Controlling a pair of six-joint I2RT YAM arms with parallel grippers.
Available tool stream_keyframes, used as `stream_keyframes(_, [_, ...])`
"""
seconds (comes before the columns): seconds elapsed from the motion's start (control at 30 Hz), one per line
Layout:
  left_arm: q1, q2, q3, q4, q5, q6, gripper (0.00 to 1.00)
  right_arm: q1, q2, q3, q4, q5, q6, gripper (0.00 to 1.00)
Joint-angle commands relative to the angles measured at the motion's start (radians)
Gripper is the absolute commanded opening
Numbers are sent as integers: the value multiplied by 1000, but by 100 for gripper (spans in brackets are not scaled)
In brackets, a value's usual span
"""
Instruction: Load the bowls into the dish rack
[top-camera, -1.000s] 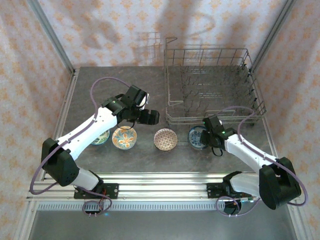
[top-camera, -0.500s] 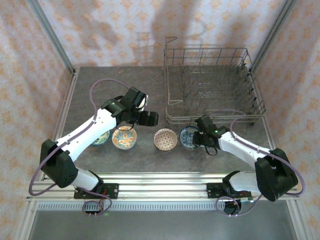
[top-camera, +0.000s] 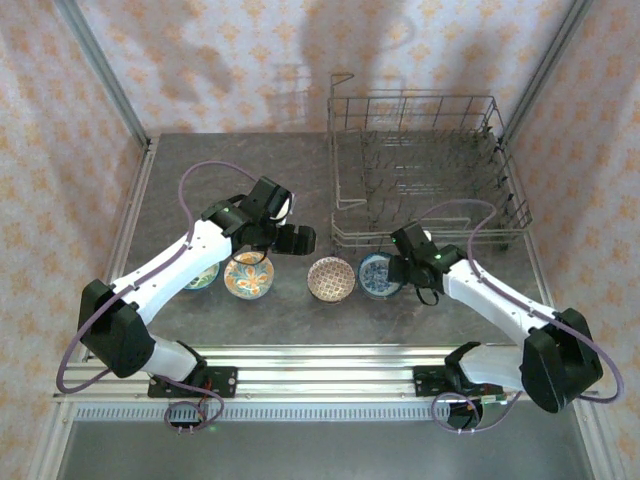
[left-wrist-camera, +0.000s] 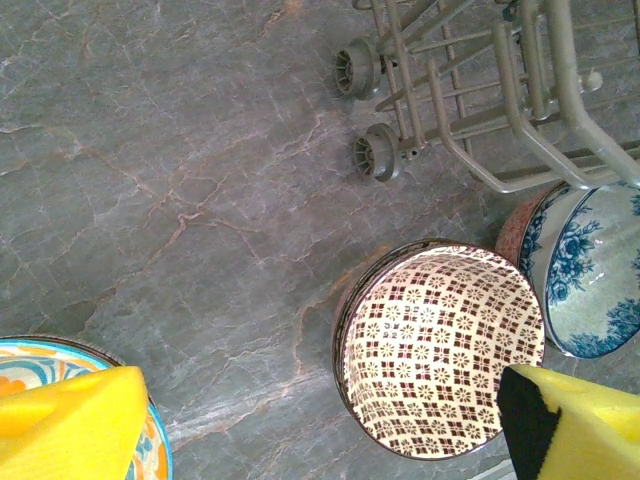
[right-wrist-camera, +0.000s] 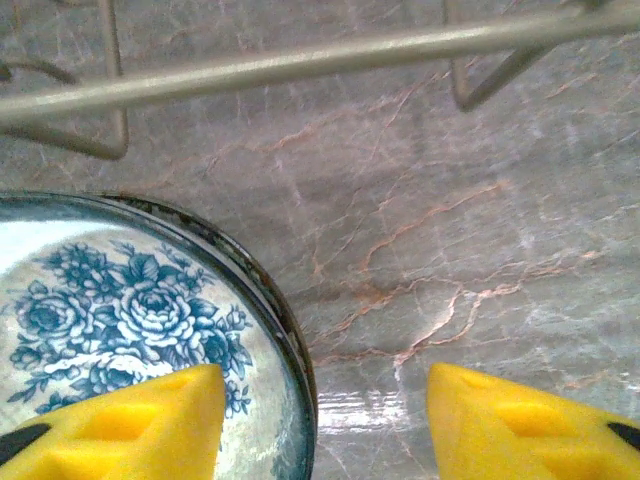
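The blue-white bowl (top-camera: 378, 275) sits on the table (top-camera: 200, 180) just before the dish rack (top-camera: 420, 170), at the right end of a row of 4 bowls, none racked. The right gripper (right-wrist-camera: 320, 400) straddles its right rim, jaws partly apart, 1 pad (right-wrist-camera: 140, 415) over the floral inside and 1 outside, clamping nothing. It should seat the wall deep between the pads, close squarely, then lift straight up, since the brown-pink bowl (top-camera: 331, 279) lies just beside. The left gripper (left-wrist-camera: 320, 430) hangs wide and empty between that bowl and the orange-teal bowl (top-camera: 248, 276). The green bowl (top-camera: 205, 278) is mostly under the left arm. I cannot tell whether the inner pad touches the glaze.
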Motion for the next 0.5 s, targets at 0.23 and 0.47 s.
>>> stream_keyframes(0.23, [-43,-39,-33,63,25,-54,89,9,41,31,12,-1,-41,41])
stream_keyframes(0.47, [-83,-44,-71,145,44,-167,88,9,58,12,37,-12,-45,36])
